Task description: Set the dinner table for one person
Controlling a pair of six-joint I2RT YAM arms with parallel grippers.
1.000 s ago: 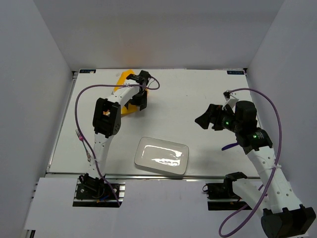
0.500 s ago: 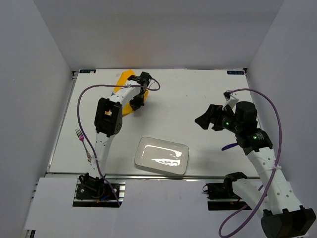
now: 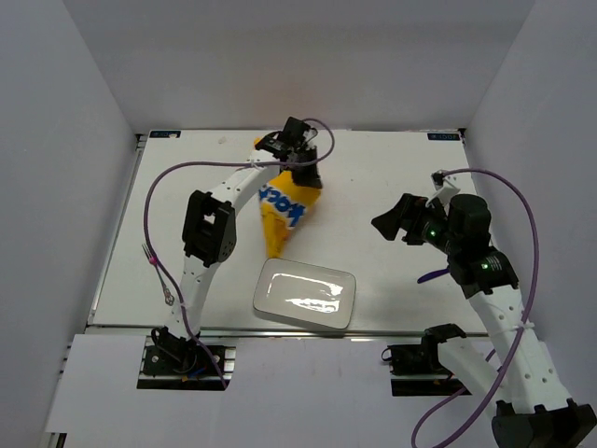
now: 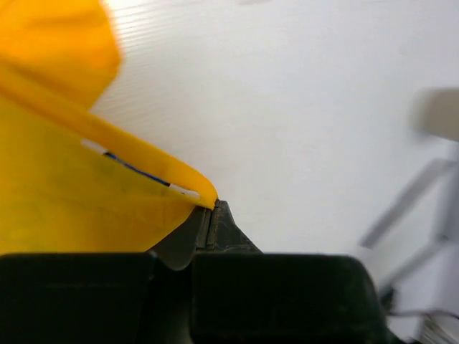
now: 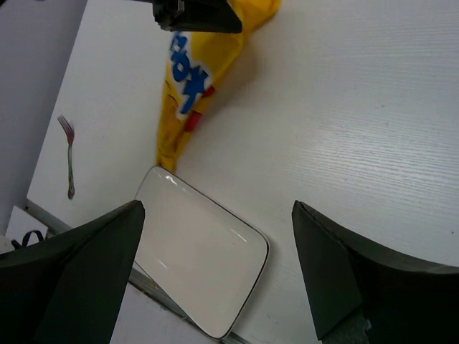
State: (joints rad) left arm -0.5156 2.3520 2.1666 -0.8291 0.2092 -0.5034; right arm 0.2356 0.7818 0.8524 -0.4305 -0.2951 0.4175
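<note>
My left gripper is shut on one corner of a yellow cartoon-printed cloth mat near the back middle of the dinner table. The mat trails from the jaws toward me, and its lower tip ends just behind a white rectangular plate. In the left wrist view the shut left gripper pinches the mat's yellow hem. My right gripper hovers open on the right. In its wrist view the right gripper is wide apart above the plate, with the mat beyond.
A fork lies at the table's left edge, also in the right wrist view as the fork. A short purple piece shows beside the right arm; I cannot tell what it is. White walls enclose three sides.
The left gripper shut on the mat's corner and carried it up and to the right. The mat now hangs stretched out toward the plate. The right arm barely shifted.
</note>
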